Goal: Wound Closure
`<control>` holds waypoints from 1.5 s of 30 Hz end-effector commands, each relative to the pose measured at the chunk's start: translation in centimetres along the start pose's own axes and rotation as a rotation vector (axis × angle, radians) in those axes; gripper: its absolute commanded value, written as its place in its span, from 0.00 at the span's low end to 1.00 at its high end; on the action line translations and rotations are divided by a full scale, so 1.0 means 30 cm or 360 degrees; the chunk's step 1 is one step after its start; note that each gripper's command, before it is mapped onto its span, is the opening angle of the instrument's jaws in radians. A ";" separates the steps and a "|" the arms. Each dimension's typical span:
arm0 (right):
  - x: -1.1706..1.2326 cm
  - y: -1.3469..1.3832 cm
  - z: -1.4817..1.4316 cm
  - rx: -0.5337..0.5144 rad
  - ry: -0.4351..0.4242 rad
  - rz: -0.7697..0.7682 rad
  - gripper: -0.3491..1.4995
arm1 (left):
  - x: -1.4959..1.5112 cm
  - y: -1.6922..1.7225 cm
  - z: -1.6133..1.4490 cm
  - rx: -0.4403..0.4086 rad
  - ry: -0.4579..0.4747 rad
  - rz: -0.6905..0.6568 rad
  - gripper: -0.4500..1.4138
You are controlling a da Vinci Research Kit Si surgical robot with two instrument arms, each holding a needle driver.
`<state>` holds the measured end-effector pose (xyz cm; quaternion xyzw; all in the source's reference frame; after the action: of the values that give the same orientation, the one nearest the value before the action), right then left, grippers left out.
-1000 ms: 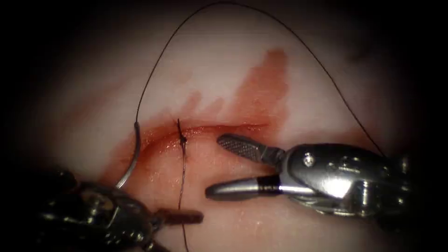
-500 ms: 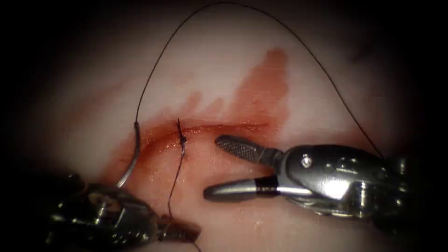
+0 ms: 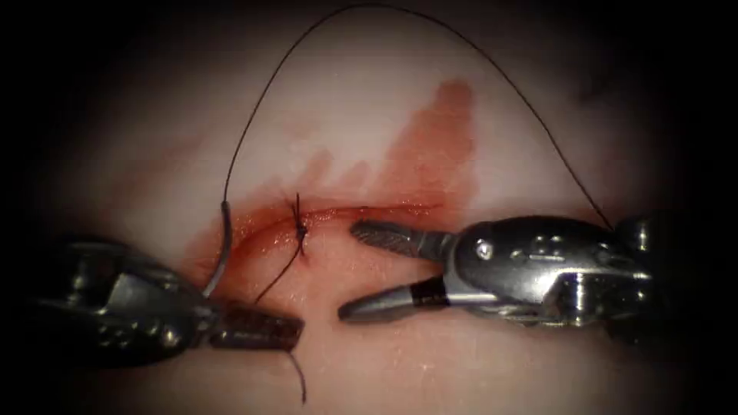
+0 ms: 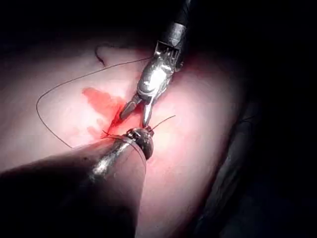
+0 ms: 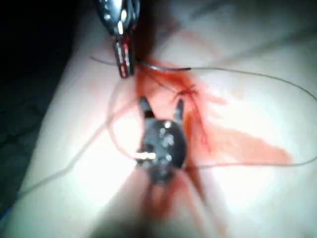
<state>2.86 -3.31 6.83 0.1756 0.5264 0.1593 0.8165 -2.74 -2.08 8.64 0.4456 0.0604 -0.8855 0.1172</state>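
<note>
needle (image 3: 222, 250) lying loose on the tissue (image 3: 369, 131), just left of the knot, a grey curved wire with its thread end uppermost and its lower stretch running down behind the left claw (image 3: 257, 329). neither tool has it, and whether its lower end sits in the tissue i cannot tell.

thread (image 3: 369, 9) leaves the top of the needle, sweeps up in a big dark arch over the tissue and drops behind the right claw (image 3: 355, 269). knot (image 3: 299, 228) sits on the cut (image 3: 346, 211), a small dark tangle right on the red line, with a short tail (image 3: 297, 201) poking up.

left claw is clamped shut on the other strand: that strand runs slack from the knot down and leftward into the closed jaws, and a short free end (image 3: 298, 378) curls out below them.

right claw spread wide, gripping nothing, its upper jaw lying along the cut just right of the knot, the lower jaw on bare tissue below.

red fluid (image 3: 430, 146) stains the tissue above the cut, fanning up to the right, and pools pinkish along the cut's lower edge.
</note>
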 end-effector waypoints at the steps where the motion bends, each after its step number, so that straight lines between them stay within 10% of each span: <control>1: 0.0002 0.0007 0.0046 -0.0019 0.0003 -0.0090 0.86 | 0.000 0.000 0.002 0.0012 0.0023 -0.0017 0.00; 45: 0.0066 -0.0018 0.0339 -0.0095 0.0094 -0.0347 0.84 | 0.006 -0.006 -0.001 0.0176 0.0176 -0.0144 0.00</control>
<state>3.82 -3.35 7.00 0.0874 0.5622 0.0907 0.8174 -2.80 -1.90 8.44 0.4961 0.0370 -0.8661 0.0485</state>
